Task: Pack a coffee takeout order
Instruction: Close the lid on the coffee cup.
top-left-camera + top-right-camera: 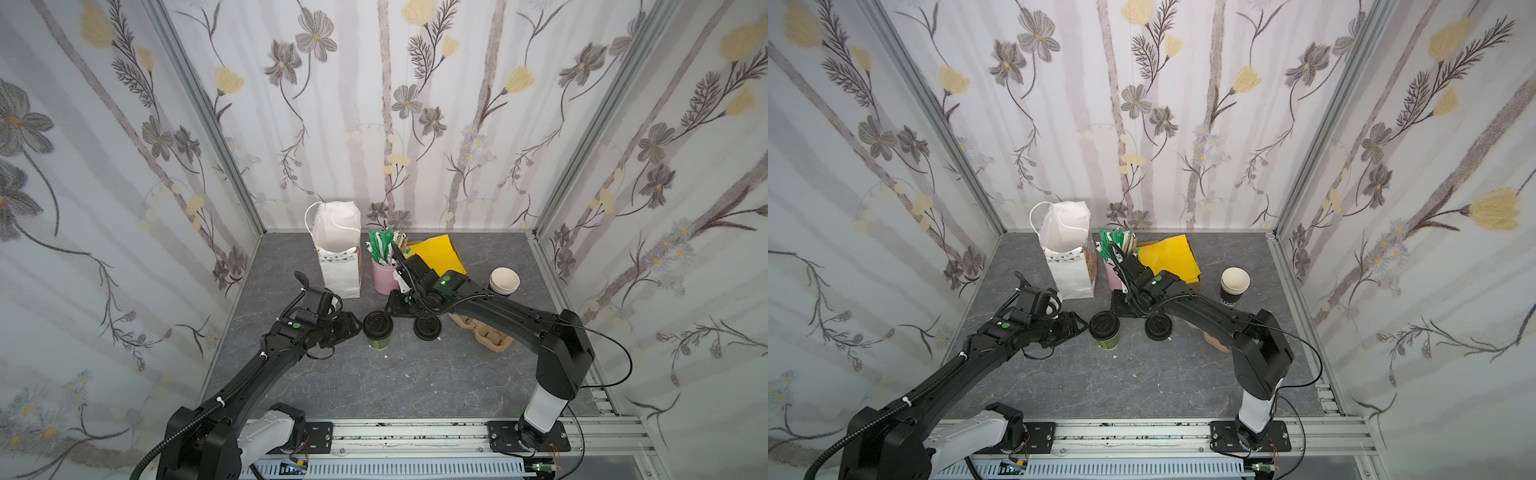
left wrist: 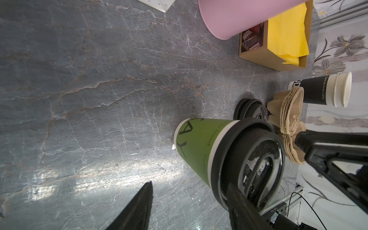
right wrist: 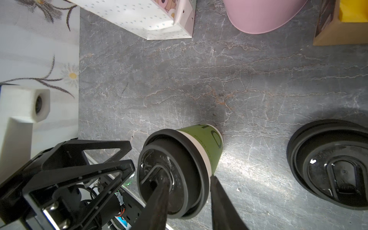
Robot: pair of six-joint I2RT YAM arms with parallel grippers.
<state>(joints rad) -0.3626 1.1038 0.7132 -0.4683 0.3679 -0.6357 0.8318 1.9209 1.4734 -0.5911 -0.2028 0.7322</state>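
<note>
The small green paper cup (image 1: 378,341) with its black lid (image 1: 377,325) stands upright mid-table in both top views (image 1: 1108,341). My left gripper (image 1: 353,326) is open just left of it; in the left wrist view one finger (image 2: 245,209) crosses in front of the lid and the other is well clear. My right gripper (image 3: 188,179) reaches from behind, one finger (image 3: 157,205) above the lid's top and the other just outside the rim with a sliver of gap. The folded yellow napkin (image 1: 436,253) lies in a brown box. Thin green-and-white sticks stand in the pink cup (image 1: 384,276).
A white paper bag (image 1: 338,266) stands open at the back left. A stack of spare black lids (image 1: 428,328) lies right of the cup. The tan pulp carrier (image 1: 490,336) sits under the right arm, and the lidless black cups (image 1: 503,282) beyond it.
</note>
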